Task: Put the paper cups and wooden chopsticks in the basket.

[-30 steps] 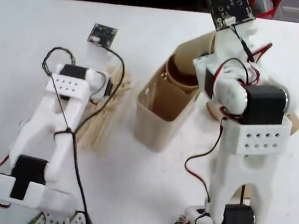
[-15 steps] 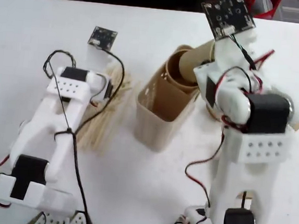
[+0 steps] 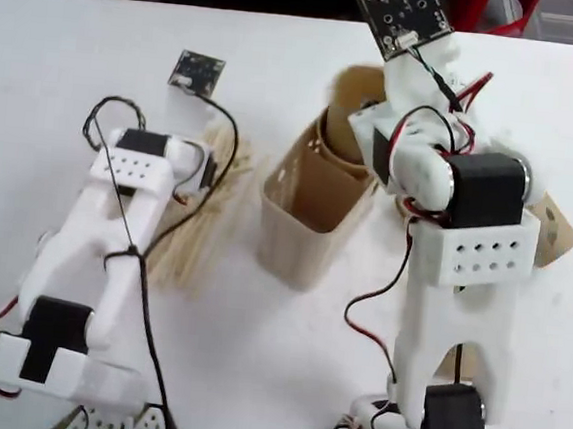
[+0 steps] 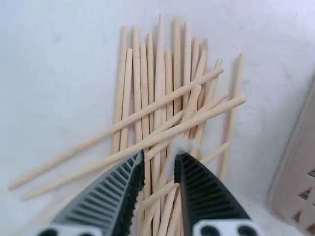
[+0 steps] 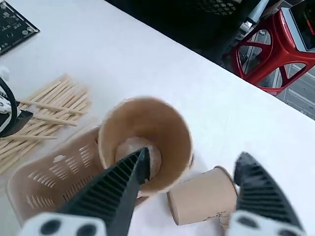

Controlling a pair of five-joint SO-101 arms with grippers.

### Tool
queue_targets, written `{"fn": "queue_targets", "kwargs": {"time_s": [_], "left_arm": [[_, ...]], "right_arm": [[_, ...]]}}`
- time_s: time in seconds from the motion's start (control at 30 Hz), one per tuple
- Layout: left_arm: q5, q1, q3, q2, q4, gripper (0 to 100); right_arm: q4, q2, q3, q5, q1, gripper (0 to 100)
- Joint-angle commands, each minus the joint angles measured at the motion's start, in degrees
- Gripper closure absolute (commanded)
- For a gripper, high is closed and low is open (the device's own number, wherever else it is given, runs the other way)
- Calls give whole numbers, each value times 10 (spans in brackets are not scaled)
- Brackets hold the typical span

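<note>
Swung left, the right arm now has its cup [image 5: 147, 123] resting in the basket [image 5: 49, 182], with the right claw [image 5: 194, 156] spread wide. Another cup [image 5: 202, 196] lies on the table beside the basket. The left claw [image 4: 160, 160] is partly open over the chopsticks [image 4: 162, 88] in their pile on the table. No writing is readable.

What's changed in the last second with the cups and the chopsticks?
The right gripper swung left with the paper cup, bringing it over the far end of the basket; its fingers are spread wide, so the cup seems let go. The left gripper stayed on the wooden chopsticks; the basket did not move.
</note>
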Motion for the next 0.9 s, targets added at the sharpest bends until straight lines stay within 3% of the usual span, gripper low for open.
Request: {"fn": "queue_targets", "kwargs": {"time_s": [0.0,0.1,0.27,0.37,0.5,0.57,0.73,0.87], "left_arm": [[7,0,-4,-21,-11,880],[7,0,-4,-21,-11,880],[7,0,-4,-21,-11,880],[7,0,-4,-21,-12,880],[7,0,-4,-21,-12,880],[7,0,-4,-20,-12,880],[7,0,-4,-20,-12,880],[7,0,-4,-20,-12,880]], "right_arm": [[-10,-24,-40,10,-7,656],[7,-47,-40,11,13,674],[75,-45,-29,24,158,767],[56,-34,46,65,246,830],[18,-2,186,79,276,854],[17,11,248,33,270,844],[18,23,352,-187,284,810],[17,24,401,-207,323,769]]}}
